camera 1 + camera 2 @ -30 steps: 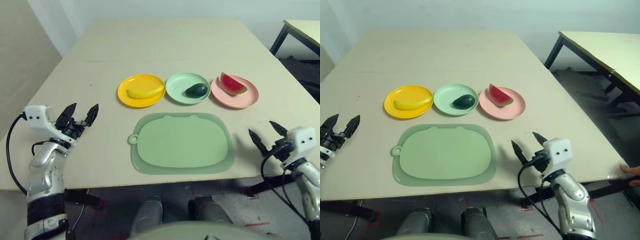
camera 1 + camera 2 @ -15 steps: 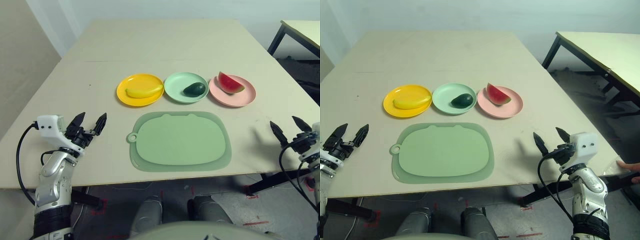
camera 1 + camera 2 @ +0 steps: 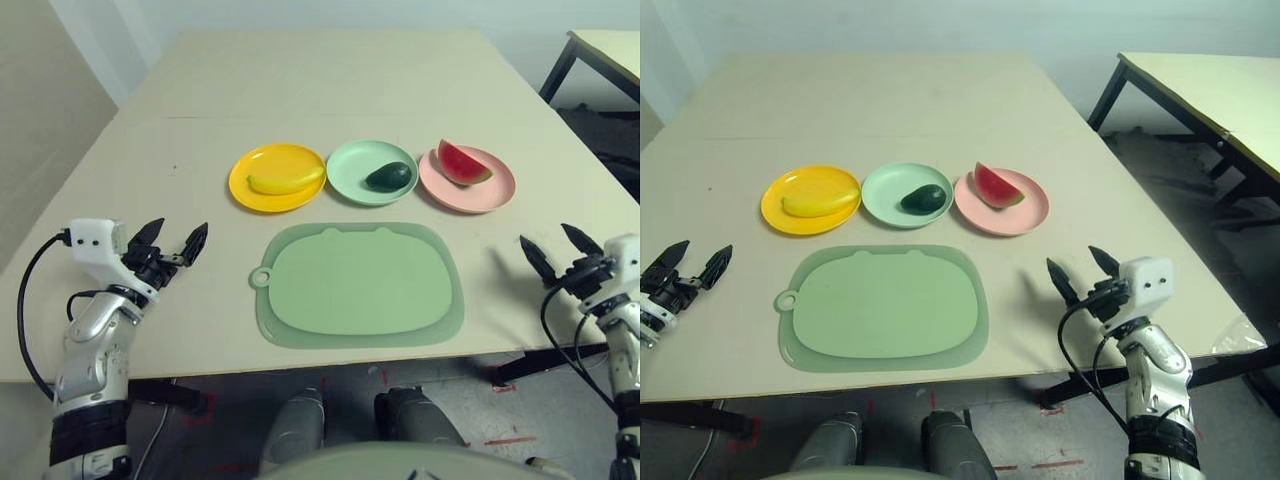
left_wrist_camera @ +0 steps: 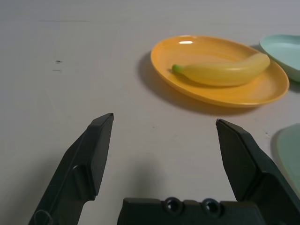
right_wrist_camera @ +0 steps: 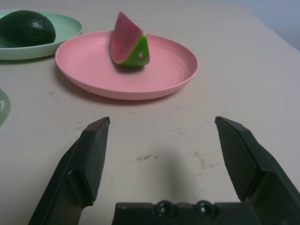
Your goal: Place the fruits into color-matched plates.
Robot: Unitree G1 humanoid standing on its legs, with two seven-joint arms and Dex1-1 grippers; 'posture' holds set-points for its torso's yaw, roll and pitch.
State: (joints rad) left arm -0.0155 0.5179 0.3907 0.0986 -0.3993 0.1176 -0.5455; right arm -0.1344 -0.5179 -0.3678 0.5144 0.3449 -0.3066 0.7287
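left end effector [image 3: 172, 243]: fingers spread wide, holding nothing, low over the worktop [image 3: 120, 180] at the near left, pointing toward the far side
banana [image 3: 286, 181]: lies in the yellow plate [image 3: 250, 190], far and right of the left end effector, long axis left to right; the left arm is the nearer one
avocado [image 3: 389, 176]: in the green plate [image 3: 350, 172], middle of the row, about equally far from both arms
mat [image 3: 358, 284]: bare, just near of the three plates, between the two arms
watermelon [image 3: 463, 164]: in the pink plate [image 3: 490, 193], far and left of the right end effector
right end effector [image 3: 558, 255]: fingers wide apart, empty, at the near right close to the worktop's right edge
judgement: each fruit already sits on its matching colour, so no pick seems left
room: bare worktop around both arms; near edge close behind them
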